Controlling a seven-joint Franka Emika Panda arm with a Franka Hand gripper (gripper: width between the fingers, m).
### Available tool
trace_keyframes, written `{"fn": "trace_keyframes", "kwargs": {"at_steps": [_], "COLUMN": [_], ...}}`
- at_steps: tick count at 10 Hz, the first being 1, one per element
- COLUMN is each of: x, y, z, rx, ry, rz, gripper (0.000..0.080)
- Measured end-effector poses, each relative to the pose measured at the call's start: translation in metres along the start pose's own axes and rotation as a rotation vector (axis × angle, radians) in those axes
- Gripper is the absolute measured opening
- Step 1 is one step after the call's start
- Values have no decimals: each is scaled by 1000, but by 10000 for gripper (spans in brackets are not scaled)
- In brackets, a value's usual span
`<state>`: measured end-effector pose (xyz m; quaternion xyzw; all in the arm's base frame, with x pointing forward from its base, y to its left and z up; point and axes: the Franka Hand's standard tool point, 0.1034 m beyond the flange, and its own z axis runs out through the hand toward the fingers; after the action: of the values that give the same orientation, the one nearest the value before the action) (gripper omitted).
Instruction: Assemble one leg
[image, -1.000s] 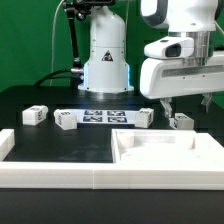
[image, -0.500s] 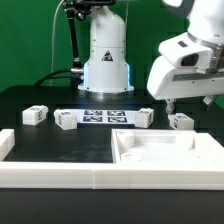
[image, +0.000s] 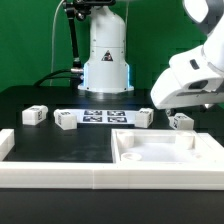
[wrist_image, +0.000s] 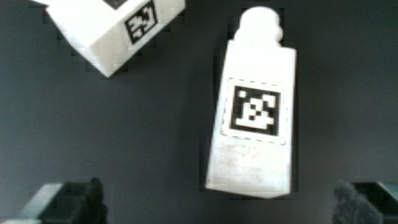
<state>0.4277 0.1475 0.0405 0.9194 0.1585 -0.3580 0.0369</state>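
Several small white tagged legs lie on the black table in the exterior view: two at the left (image: 34, 115) (image: 66, 120), one mid-right (image: 146, 117) and one at the right (image: 181, 121). My gripper (image: 172, 106) hangs tilted just above the right leg, its fingers mostly hidden by the white hand. In the wrist view a leg (wrist_image: 249, 110) lies flat between and ahead of the open gripper (wrist_image: 217, 205), untouched. The dark fingertips (wrist_image: 68, 200) stand far apart. A second leg's corner (wrist_image: 111, 30) shows beside it.
The marker board (image: 100, 116) lies between the legs in front of the robot base (image: 106, 60). A large white recessed panel (image: 150, 158) fills the front right. A white rim (image: 40, 172) runs along the front left.
The white hand has tilted over the last second. The legs have not moved.
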Motion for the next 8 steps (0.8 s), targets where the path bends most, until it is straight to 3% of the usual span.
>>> {"fn": "trace_keyframes", "kwargs": {"at_steps": [3, 8], "x": [-3, 2], "y": [-6, -15], "z": [16, 39], "rx": [2, -6], "ry": [-207, -173], "rz": [-10, -15], "gripper": [649, 649]}}
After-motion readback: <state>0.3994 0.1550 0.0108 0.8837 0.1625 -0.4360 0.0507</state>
